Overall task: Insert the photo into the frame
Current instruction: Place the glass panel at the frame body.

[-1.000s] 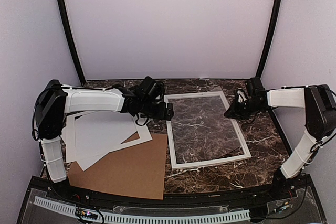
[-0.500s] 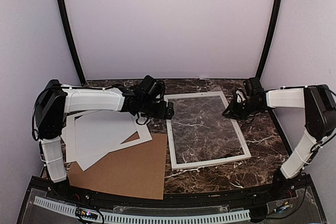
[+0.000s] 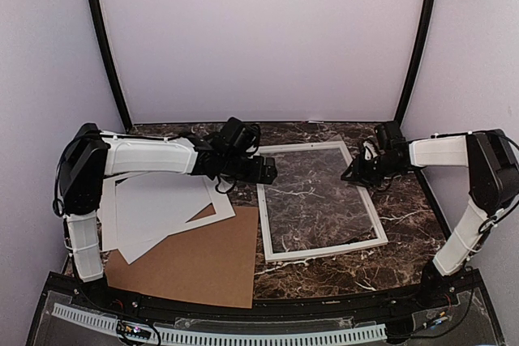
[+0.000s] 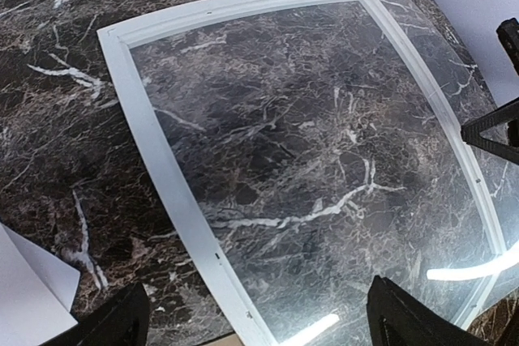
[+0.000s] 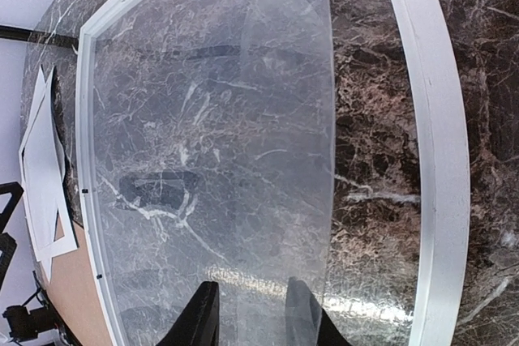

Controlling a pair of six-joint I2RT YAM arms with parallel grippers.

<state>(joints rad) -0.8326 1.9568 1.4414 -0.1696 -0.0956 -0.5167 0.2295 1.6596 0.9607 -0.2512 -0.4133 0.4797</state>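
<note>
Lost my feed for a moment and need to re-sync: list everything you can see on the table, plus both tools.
frame: one, white, flat on the table, right of centre.
clear sheet: one, see-through, lying askew over the frame, a corner past its far rail.
white sheets: overlapping pile, count unclear, white, left side.
cardboard sheet: one, brown, near left, partly under the white sheets.
photo: no printed face showing.
table: one, dark marbled.
left tool: one, black, wide open, over the frame's far left corner.
right tool: one, black, slightly open, at the frame's right rail.
</note>
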